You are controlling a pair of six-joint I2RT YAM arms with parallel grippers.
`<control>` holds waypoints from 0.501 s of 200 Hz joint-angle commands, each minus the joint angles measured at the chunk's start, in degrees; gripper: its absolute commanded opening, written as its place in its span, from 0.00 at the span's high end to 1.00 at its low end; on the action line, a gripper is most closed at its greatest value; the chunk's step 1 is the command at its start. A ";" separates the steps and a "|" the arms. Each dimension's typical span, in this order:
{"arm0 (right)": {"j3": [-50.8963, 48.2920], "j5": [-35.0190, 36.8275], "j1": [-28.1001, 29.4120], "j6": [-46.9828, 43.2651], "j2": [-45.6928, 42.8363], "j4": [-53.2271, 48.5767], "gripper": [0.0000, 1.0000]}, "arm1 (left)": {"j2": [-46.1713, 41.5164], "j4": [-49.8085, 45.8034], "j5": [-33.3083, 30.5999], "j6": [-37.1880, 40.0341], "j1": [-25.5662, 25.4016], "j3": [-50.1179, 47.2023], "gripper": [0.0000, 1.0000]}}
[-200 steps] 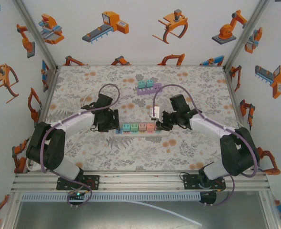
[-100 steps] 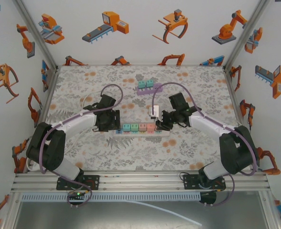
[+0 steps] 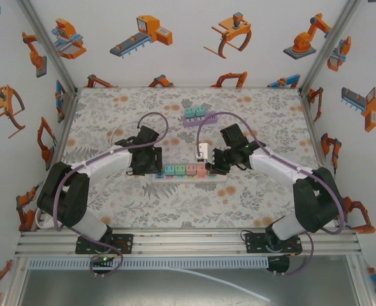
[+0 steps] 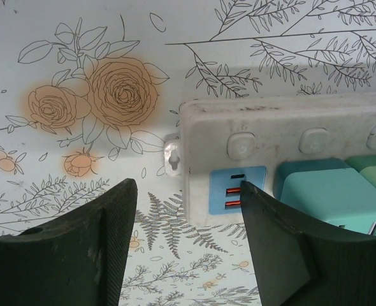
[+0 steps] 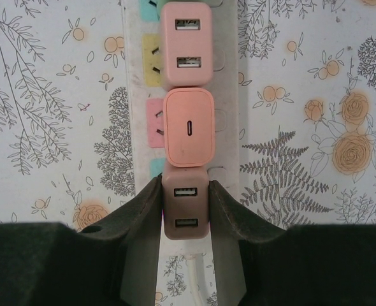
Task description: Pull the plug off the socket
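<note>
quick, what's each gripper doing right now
Left gripper: open over the end of the white plastic power strip, holding nothing.
Right gripper: shut on the brownish-pink rectangular plastic plug.

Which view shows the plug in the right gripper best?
Right wrist: the brown two-port plug sits centred, the right gripper shut on its sides. Top external gives just a speck at the gripper, mostly covered. Left wrist looks at the other end of the power strip.

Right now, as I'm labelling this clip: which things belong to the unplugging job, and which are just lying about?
Job: brown plug, gripped by the right gripper; white power strip; left gripper at its end.
Lying about: pink plug, orange plug, teal plug; purple strip at the back.
</note>
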 commanded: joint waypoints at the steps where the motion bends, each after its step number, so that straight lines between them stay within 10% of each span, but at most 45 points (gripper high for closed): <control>1: 2.99 -1.71 1.08 -0.76 -1.07 1.35 0.95 | 5.62 -3.73 -3.85 0.24 -1.31 -3.02 0.37; 100: 4.49 -2.92 1.08 1.65 -0.02 0.49 0.97 | 6.62 -4.09 -4.61 -0.26 -2.84 -1.84 0.37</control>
